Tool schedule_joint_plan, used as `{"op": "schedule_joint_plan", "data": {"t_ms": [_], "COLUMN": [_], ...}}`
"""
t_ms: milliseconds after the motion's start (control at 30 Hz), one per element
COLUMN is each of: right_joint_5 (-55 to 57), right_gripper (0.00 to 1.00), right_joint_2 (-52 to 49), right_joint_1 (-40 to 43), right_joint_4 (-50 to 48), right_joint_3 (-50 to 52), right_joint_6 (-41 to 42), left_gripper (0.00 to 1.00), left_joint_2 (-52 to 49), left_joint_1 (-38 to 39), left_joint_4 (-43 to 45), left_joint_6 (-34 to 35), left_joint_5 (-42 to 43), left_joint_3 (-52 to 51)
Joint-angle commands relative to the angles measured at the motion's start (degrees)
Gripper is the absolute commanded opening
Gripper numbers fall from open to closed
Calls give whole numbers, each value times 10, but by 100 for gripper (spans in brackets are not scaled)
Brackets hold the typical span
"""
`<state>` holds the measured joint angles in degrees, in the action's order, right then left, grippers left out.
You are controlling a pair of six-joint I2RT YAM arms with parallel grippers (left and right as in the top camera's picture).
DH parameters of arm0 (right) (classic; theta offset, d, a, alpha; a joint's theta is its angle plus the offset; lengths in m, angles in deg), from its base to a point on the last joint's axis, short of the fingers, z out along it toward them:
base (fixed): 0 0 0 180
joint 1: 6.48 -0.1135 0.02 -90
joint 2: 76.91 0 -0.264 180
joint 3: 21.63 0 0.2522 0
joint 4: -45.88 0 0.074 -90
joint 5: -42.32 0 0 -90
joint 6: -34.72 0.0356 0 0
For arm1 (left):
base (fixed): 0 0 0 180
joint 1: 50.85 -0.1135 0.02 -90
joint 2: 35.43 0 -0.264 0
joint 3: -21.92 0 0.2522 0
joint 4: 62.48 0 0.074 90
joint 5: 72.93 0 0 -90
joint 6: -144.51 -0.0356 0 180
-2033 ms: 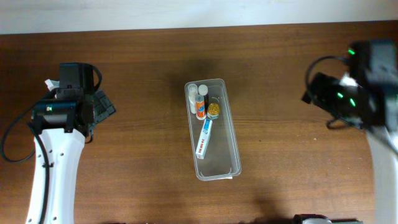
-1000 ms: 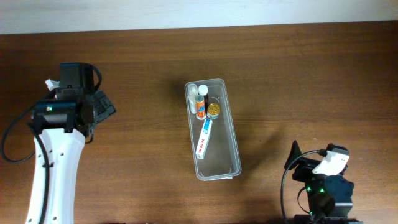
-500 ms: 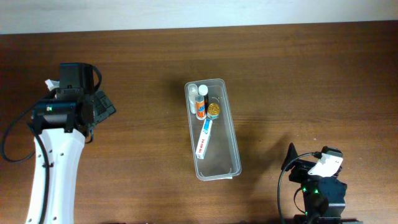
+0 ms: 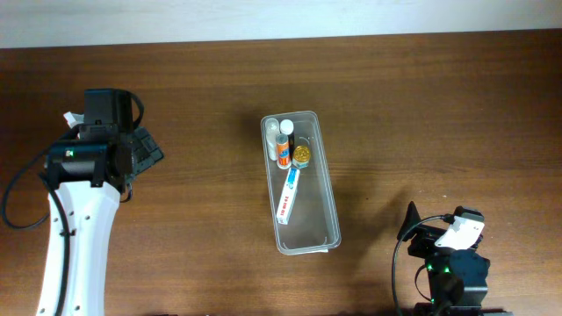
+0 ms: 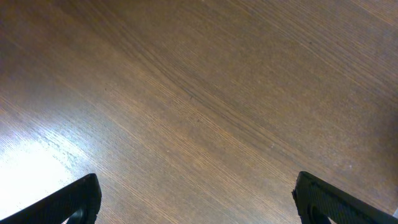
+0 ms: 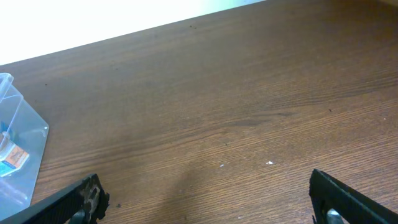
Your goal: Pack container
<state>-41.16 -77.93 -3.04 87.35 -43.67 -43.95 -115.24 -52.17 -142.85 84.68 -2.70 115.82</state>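
Since 2 seconds before, your right arm (image 4: 452, 263) had swung from the far right corner to the near edge and folded there; over the last half second nothing moved. Your left arm (image 4: 83, 202) had not shifted at all.

From overhead, the container (image 4: 309, 230) lay lengthwise at mid-table, well apart from both arms. At its far end sat two white-capped bottles (image 4: 271, 128), an orange bottle (image 4: 283, 149) and a gold-lidded jar (image 4: 301, 155). A carton (image 4: 288, 195) lay along the middle, and the near end was bare.

In the left wrist view, your left gripper (image 5: 198, 202) was spread wide with only wood between its jaws.

In the right wrist view, your right gripper (image 6: 208, 199) was likewise spread wide and held nothing. A corner of the container showed at the left edge, well away from it.

With 5 items inside, nothing loose in sight and both arms drawn off, I judged the packing done or close to it. No lid was visible, so I could not tell whether closing remained.

The table (image 4: 176, 263) was dark brown wood with a clear grain and a bright glare patch. A pale wall (image 4: 263, 17) ran along its far edge.
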Motion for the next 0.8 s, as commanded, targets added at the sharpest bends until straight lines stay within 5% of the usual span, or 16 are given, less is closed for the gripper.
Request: {"op": "schedule_joint_plan", "data": {"t_ms": [0,300,600,767], "right_joint_5": [-1,-1,-1,-1], "right_gripper": [98,99,99,98], "right_joint_2": [6,6,6,6], "right_joint_1": [3,3,3,3], "right_joint_4": [-3,-3,-3,-3], "right_joint_3": [5,5,5,5], "right_joint_6": [-4,-4,-4,-4], "left_gripper": [99,99,100,99], "left_joint_2": [7,18,153,275], "left_joint_1": [-2,7,31,29], "left_joint_4": [0,1,-24,84], "left_joint_6": [-2,-2,-3,-3], "left_joint_5": [1,1,-52,-54], "left_joint_3": [5,-1,-107,-229]}}
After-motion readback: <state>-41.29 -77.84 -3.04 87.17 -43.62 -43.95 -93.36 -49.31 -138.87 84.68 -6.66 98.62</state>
